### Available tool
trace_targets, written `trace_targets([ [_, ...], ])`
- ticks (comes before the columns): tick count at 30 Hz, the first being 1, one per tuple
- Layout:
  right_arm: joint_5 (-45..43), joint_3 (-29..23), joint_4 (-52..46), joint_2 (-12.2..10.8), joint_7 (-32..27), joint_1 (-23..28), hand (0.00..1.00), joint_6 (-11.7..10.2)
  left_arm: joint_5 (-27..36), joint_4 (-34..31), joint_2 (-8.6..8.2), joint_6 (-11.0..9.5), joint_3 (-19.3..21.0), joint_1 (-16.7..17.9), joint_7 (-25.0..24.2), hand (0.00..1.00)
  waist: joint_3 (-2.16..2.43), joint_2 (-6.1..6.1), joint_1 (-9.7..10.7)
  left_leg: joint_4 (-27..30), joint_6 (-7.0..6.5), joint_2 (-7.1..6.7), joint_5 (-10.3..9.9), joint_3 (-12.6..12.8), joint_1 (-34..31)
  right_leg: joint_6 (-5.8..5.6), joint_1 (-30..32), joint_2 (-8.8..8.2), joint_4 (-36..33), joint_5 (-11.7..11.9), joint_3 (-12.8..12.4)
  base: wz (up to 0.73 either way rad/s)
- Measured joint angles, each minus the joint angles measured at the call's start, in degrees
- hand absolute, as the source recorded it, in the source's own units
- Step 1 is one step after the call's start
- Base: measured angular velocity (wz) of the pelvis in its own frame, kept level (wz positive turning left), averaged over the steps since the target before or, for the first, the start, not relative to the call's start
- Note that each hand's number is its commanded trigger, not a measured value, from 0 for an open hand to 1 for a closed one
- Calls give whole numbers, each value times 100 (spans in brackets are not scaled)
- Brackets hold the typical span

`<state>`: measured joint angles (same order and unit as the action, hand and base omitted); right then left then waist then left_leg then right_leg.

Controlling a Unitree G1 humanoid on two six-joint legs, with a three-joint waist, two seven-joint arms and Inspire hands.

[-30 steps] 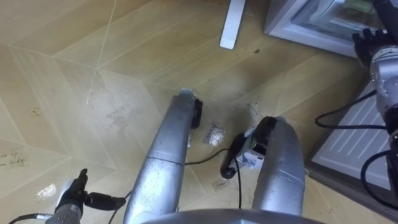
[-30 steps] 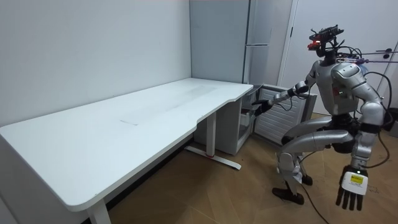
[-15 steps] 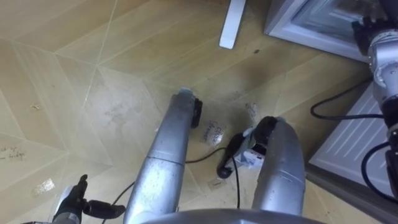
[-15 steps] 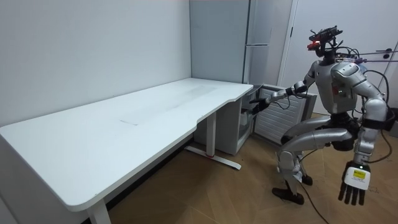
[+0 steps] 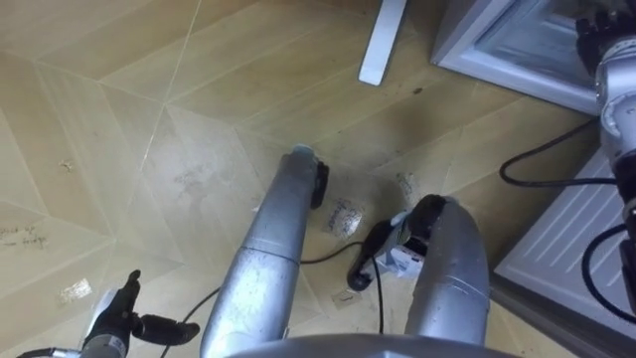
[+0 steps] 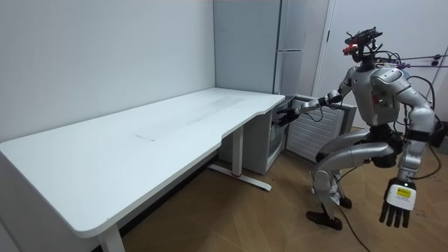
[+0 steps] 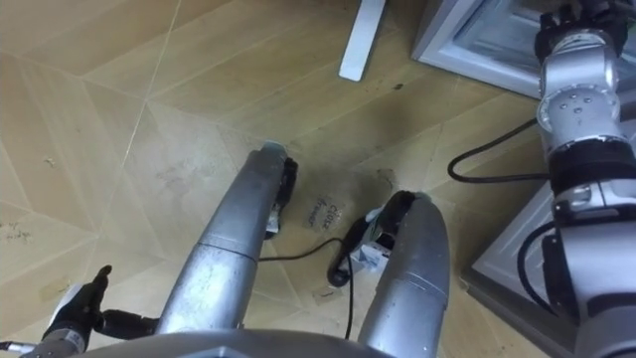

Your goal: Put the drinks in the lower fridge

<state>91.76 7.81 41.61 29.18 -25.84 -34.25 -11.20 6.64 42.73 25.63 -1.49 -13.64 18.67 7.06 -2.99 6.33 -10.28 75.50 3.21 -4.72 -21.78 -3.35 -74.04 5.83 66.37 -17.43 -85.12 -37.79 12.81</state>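
Well, from my end the job looks to be at the fridge stage, though I can't vouch for any drink being inside yet. The robot stands with its knees bent on the wooden floor (image 5: 149, 99), near the end of the white desk (image 6: 140, 136). It faces the lower fridge (image 5: 517, 40), whose door (image 5: 571, 224) stands swung open toward it. That much I count as done: the compartment is open and within reach. My right hand (image 5: 601, 20) is stretched forward to the mouth of that compartment, at the top edge of both eye views. Its fingers are cut off there and are only a dark shape in the room view, so I cannot tell whether it has hold of anything. My left hand (image 5: 117, 320) hangs low at the robot's side, well apart from the fridge, fingers straight and relaxed, carrying nothing. Where the drinks are I cannot tell from here; the left hand certainly has none. So I judge that the loading itself is left to do, or at least to confirm, and the door is left to close after it. By count: one desk, with one white foot (image 5: 383, 40) of it lying near the fridge; one lower fridge with one door open; two hands, one empty and one I can't read; and of drinks I can count none for certain.
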Motion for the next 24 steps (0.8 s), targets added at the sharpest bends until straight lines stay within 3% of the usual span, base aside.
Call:
trace_targets([
  [9,-141,57,-10,-13,83,-200,0,5,-3,13,7,7,-7,5,0,0,0,7,9,-255,-17,-2,27,-2,172,26,-169,7,233,28,43,1],
  [24,-156,291,-355,-27,-249,-206,0,45,-5,35,-15,61,-15,7,270,0,5,8,227,-488,-29,0,70,-71,283,21,-356,63,564,134,186,0],
])
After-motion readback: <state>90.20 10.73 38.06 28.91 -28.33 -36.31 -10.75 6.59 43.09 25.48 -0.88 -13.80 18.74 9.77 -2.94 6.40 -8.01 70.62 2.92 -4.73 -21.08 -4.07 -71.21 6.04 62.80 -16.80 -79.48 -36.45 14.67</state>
